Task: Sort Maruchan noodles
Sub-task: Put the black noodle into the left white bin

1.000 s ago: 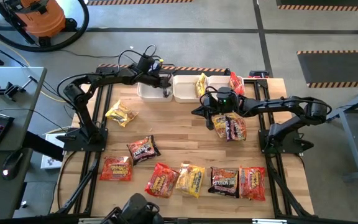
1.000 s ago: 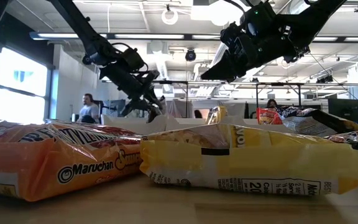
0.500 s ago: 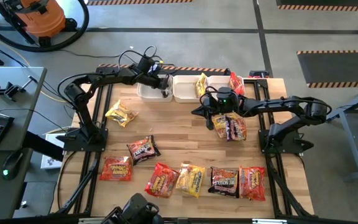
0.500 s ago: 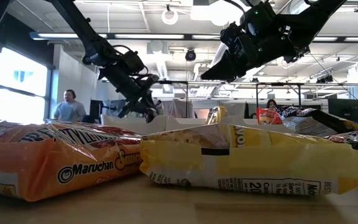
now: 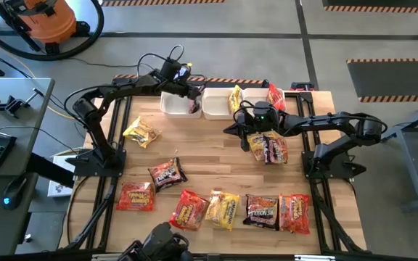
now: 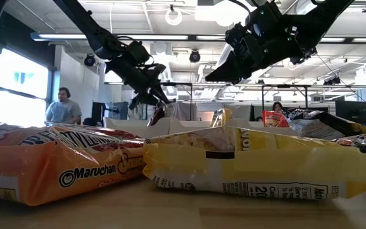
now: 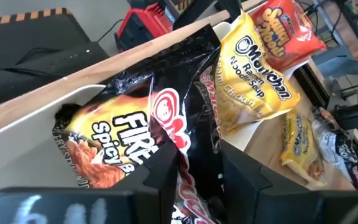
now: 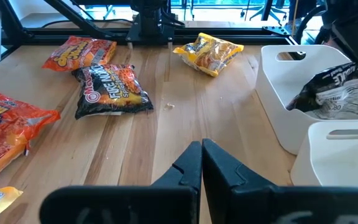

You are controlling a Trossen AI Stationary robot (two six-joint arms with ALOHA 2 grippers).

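The Maruchan noodles are crinkly packets. A dark one marked "Fire Spicy" (image 7: 129, 134) stands in the left white bin (image 5: 173, 107), with my left gripper (image 5: 193, 96) part open around it above the bin. A yellow packet (image 5: 235, 99) leans in the middle bin (image 5: 215, 109), and a red one (image 5: 276, 96) stands in the right bin. Several red, yellow and dark packets lie flat along the table's near edge (image 5: 223, 209). My right gripper (image 5: 228, 130) is shut and holds nothing. It hovers mid-table beside two packets (image 5: 268, 148). My left gripper has a crumpled edge of the dark packet (image 7: 188, 180) between its two fingers (image 7: 163, 177). The fingers slant down from the table's left. The packet hangs below them, tilted, with its lower end inside the left bin (image 8: 294, 93).
A yellow packet (image 5: 141, 133) lies alone at the table's left, and a dark one (image 5: 167, 174) lies nearer the middle. The three bins stand in a row at the far edge. Bare wood shows between the bins and the near row. A person (image 6: 62, 108) is in the room behind.
My left gripper has risen a little above the left bin and rolled slightly. It has drawn the upper end of the dark packet up with it, while the packet's lower end stays in the bin.
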